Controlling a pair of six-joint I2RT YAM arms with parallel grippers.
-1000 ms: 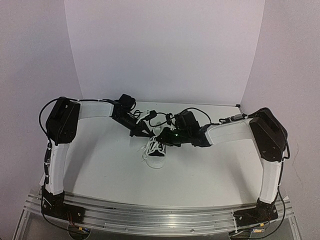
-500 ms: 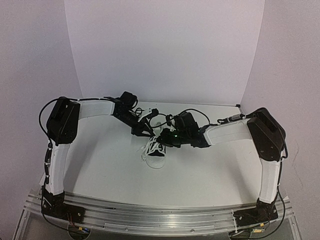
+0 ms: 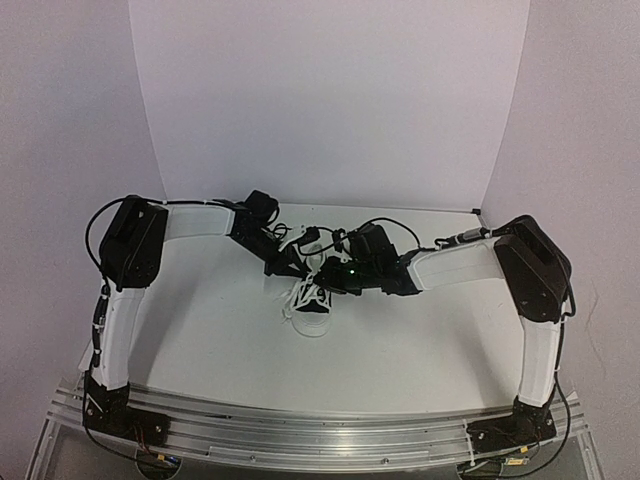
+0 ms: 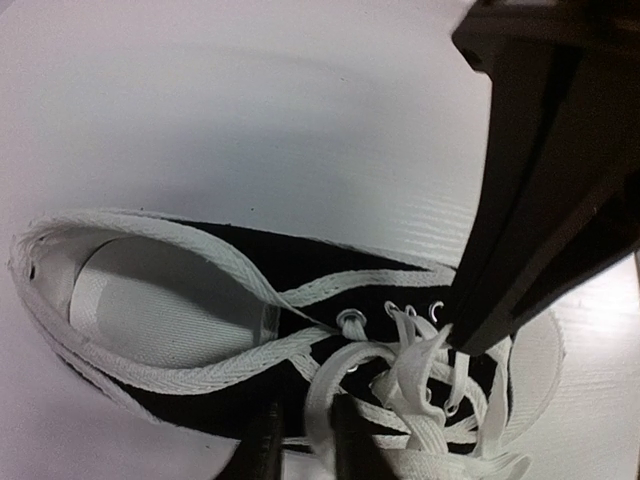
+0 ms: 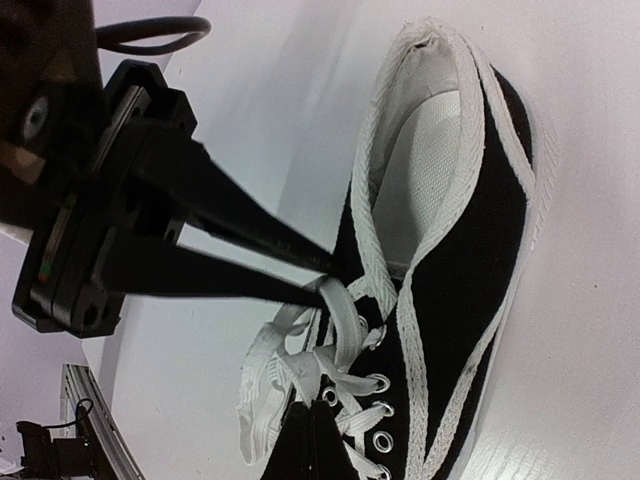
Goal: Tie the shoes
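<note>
left arm (image 3: 195,220), right arm (image 3: 455,265) angled inward, left jaws pinched; right jaws closed

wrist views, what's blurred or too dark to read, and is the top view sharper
left wrist: the right gripper is a soft black mass, laces sharp; right wrist: sneaker crisp, left gripper blurred toward its body; top external: even light, sneaker tiny

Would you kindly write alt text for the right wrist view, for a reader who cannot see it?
The left gripper enters from the left, its two black fingers pinching a white lace at the top eyelets of a black sneaker with white trim, lying on a white table.
</note>
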